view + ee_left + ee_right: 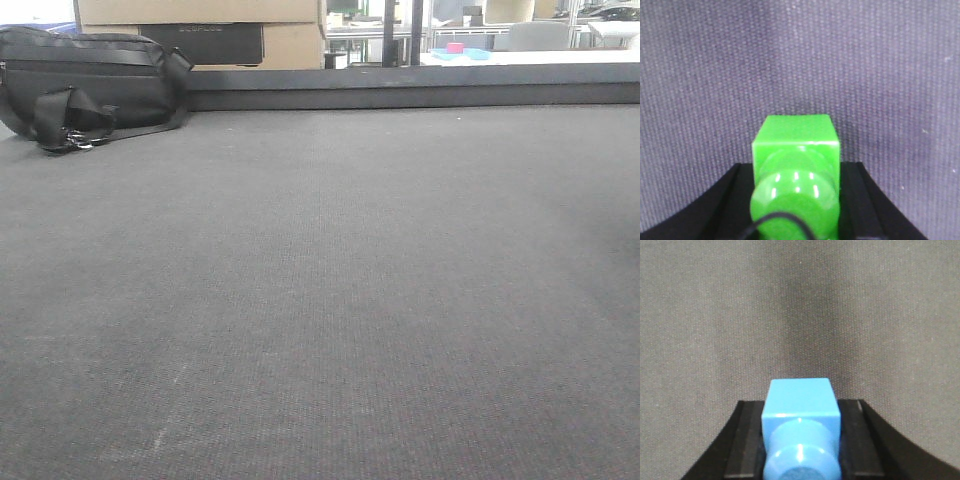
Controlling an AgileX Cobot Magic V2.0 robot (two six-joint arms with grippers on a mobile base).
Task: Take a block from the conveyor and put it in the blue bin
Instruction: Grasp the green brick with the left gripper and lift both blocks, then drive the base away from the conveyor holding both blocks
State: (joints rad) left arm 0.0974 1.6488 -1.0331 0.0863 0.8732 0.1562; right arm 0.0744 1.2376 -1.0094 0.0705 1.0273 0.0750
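Left wrist-mounted view, please: what do I hold there?

— Your left end effector [797, 172] is closed on one green block [796, 137]. The block sits between the two black fingers, above the grey belt [715, 75]. Its square end points away from the wrist and its round stud points toward the camera, so its long axis follows the line of the end effector.

— And on the right?

— It is the same picture. Your right end effector [800, 410] grips one blue block [800, 397], with the same axis, over the belt.

— So the count?

— Two blocks, one in each end effector. On the belt the front view shows no loose block, only one black bag [90, 85] at its far left corner.

— Where is the blue bin?

— I find no bin in any view. One small blue and pink thing [458, 49] stands on a far table beyond the belt's far edge, toward the right, but it is too small to name. So I cannot say which arm is nearer to the bin. I think you must find it before you release.
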